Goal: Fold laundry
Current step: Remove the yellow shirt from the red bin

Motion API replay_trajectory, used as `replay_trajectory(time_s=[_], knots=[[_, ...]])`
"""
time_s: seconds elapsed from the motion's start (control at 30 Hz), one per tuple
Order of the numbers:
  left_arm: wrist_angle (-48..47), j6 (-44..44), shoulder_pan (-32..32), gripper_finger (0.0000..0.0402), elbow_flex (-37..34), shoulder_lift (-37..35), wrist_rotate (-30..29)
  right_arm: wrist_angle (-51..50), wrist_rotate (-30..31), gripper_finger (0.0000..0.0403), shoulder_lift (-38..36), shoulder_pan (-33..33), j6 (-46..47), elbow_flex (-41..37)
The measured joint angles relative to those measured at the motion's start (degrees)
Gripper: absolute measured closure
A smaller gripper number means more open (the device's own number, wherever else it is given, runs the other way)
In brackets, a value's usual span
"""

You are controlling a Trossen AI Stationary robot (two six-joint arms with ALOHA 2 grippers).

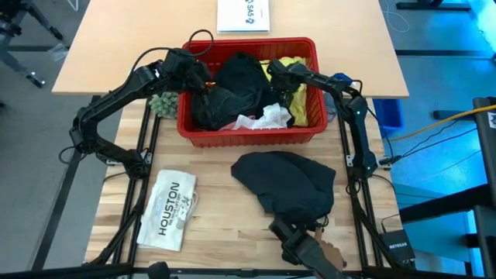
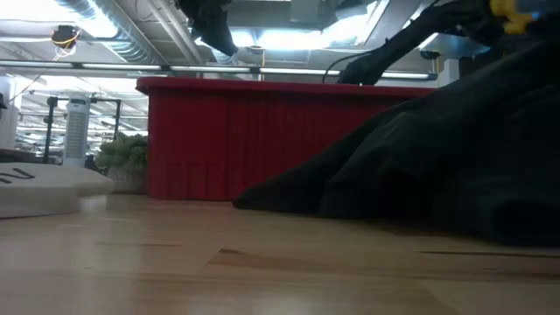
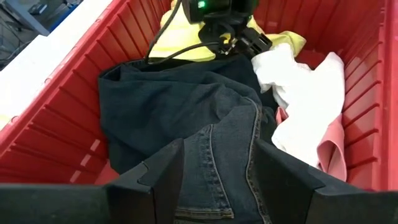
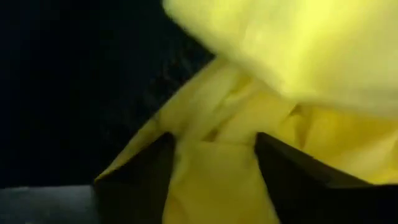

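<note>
My right end effector (image 1: 273, 70) is down in the right part of the red basket (image 1: 248, 136), its fingers spread with the yellow T-shirt (image 4: 267, 93) bunched between them. Whether they have bitten the cloth I cannot tell; I judge I am there to draw the shirt out for folding. My left end effector (image 3: 214, 171) hovers over the basket's left side, released and holding nothing, its fingers straddling the dark jeans (image 3: 186, 106) heaped there, probably to steady or lift that pile. The white cloth (image 3: 305, 93) and pink cloth (image 3: 333, 152) lie crumpled against the basket's near wall. One black garment (image 1: 287, 182) already lies spread on the bench (image 1: 225, 217) in front of the basket, beside the HOUSTON bag (image 1: 169, 209)
</note>
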Motion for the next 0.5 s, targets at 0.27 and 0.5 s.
replay_trajectory(time_s=[0.27, 0.5], knots=[[0.03, 0.15, 0.04, 0.0219, 0.00, 0.00, 0.00, -5.17, -4.45, 0.0390, -3.05, -0.29, 4.77, 0.99], [0.46, 0.63, 0.04, 0.0219, 0.00, 0.00, 0.00, -10.60, -18.80, 0.0401, -12.26, 0.16, 7.86, 10.07]])
